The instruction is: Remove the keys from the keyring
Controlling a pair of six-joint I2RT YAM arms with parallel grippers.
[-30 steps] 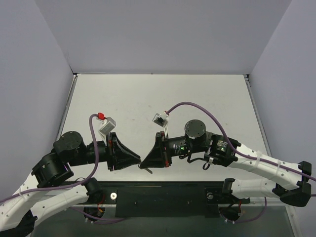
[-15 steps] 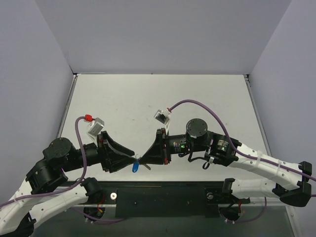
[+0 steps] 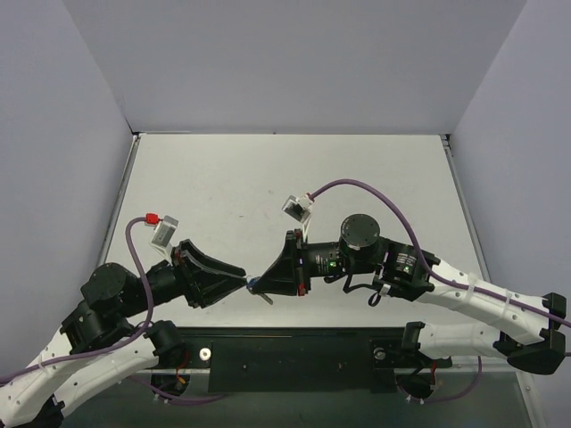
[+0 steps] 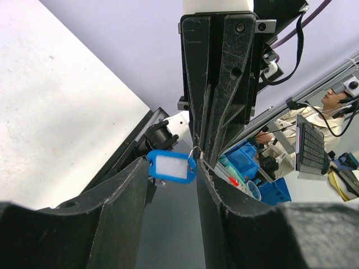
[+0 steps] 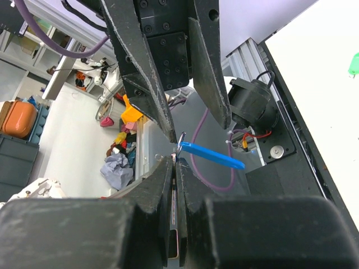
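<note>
White table [image 3: 268, 178] and pale lilac walls framed the two arms, whose tips met near the table's front edge. Our right gripper [image 5: 174, 161] was pressed fully together, with only a thin slit between its pads, and it pinched the key, with the ring just outside its fingertips. The blue tag stuck out sideways from that pinch, held in the air above the black base rail. Our left gripper [image 5: 199, 131] stood parted, one finger on each side of the tag. As far as we could see it touched neither face and had hold of nothing.

We could barely make out the key itself in either wrist view. It was mostly hidden between the right pads. In the top view a dark sliver [image 3: 267, 300] hung just below the right fingertips, too small for us to name. Farther out, a green tag [image 5: 353, 63] lay on the table, well apart from the grippers.

We judged the task to be under way but unfinished. The keyring was lifted and steadied, yet no key showed lying free of the ring. What remained, in our view, was for the left fingers to close on the tag and work it away from the right grip. That would be a fiddly pull, and the key could slip out.
</note>
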